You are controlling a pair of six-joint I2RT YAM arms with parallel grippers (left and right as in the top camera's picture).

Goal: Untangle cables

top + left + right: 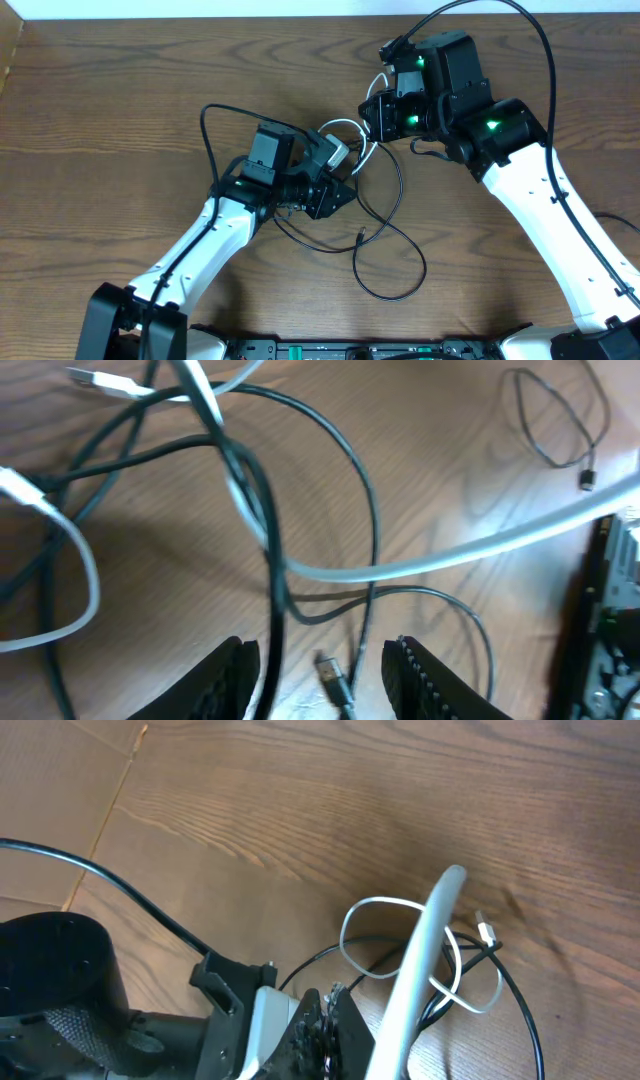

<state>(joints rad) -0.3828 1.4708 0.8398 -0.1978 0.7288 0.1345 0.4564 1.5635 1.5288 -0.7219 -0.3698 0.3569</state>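
The left gripper's (320, 652) jaws stand apart. One of the black cables (366, 490) runs down through the gap, and a small plug end (331, 676) lies there too; neither finger presses on either. Just beyond the fingers the black cables cross and loop over each other on the tabletop (120, 90). The white cable (450, 556) runs over the top of them, one strand stretched off towards the right of the left wrist view, and another curls round at the left.

The right gripper's (372, 112) jaws are shut. In the right wrist view a blurred stretch of the white cable rises close to the lens, with a white loop lying on the wood beneath it.

From overhead, the tangle sits between the two grippers near the middle of the tabletop. The white loops are bunched between them. A long black loop trails away from the knot towards the near edge.
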